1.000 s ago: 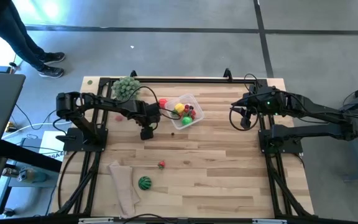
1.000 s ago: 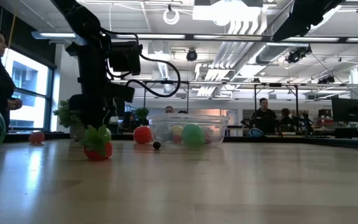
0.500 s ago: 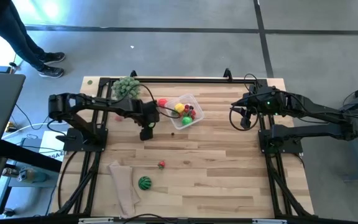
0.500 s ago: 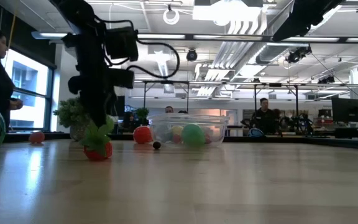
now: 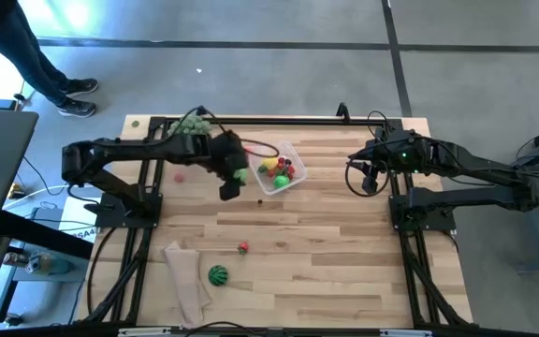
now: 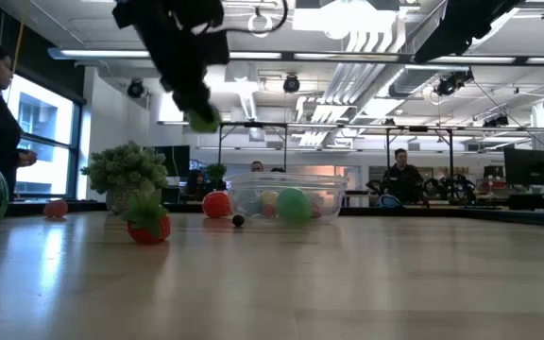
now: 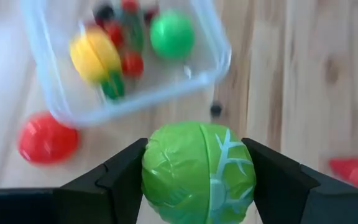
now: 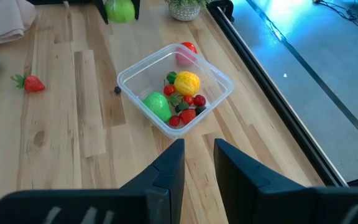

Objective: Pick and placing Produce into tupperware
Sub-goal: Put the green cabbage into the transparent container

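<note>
Left hand [image 5: 235,178] holds a cabbage [image 7: 199,171] just beside the tupperware [image 5: 291,151].

Up it goes: the left gripper [image 6: 199,115] has lifted off the table with a green ball [image 6: 202,119] clamped between its fingers and swung toward the container [image 5: 276,167], now hanging high in the upper left of the low view.

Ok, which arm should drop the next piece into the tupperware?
Left. Its end effector already holds a green cabbage ball right beside the tupperware. The right end effector is empty and set back from it.
</note>
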### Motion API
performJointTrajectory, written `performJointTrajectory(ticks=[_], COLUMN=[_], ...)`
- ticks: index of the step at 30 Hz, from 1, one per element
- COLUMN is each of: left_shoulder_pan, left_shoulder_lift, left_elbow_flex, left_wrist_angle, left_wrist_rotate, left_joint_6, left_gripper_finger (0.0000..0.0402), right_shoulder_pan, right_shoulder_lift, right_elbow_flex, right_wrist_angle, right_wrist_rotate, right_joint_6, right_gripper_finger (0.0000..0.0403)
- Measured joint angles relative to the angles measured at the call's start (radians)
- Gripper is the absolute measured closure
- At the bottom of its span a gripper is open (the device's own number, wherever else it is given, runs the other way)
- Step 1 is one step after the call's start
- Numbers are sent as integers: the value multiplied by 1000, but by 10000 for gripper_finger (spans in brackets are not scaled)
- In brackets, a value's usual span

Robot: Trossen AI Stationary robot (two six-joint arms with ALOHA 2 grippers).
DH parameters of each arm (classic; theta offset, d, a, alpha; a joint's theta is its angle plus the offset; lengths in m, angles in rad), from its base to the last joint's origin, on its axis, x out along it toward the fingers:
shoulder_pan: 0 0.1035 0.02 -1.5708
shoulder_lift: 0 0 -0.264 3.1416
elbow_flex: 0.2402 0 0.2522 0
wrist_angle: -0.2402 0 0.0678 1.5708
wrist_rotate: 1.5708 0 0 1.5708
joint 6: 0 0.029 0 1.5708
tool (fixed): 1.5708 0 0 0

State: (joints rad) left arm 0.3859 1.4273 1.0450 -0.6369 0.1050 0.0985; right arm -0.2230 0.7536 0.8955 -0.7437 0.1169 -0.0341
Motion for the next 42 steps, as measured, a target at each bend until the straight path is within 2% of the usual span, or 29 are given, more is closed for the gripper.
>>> performJointTrajectory(ticks=[5, 11, 18, 31, 42], left_shoulder_pan=[0, 0, 0, 54, 122], left_shoulder_lift=[0, 10, 127, 473, 586], left_elbow_flex=[117, 204, 261, 472, 475], left_wrist_angle=[35, 166, 282, 271, 170], left_wrist_rotate=[-1, 18, 62, 61, 6], left_joint_6=[11, 37, 63, 103, 84], left_gripper_finger=[163, 159, 159, 158, 158], right_shoulder_pan=[0, 0, 0, 0, 0], right_shoulder_lift=[0, 0, 0, 0, 0], right_elbow_flex=[0, 0, 0, 0, 0], right_wrist_angle=[0, 0, 0, 0, 0], right_wrist_rotate=[0, 0, 0, 0, 0], right_joint_6=[0, 0, 0, 0, 0], right_gripper_finger=[327, 327, 327, 327, 327])
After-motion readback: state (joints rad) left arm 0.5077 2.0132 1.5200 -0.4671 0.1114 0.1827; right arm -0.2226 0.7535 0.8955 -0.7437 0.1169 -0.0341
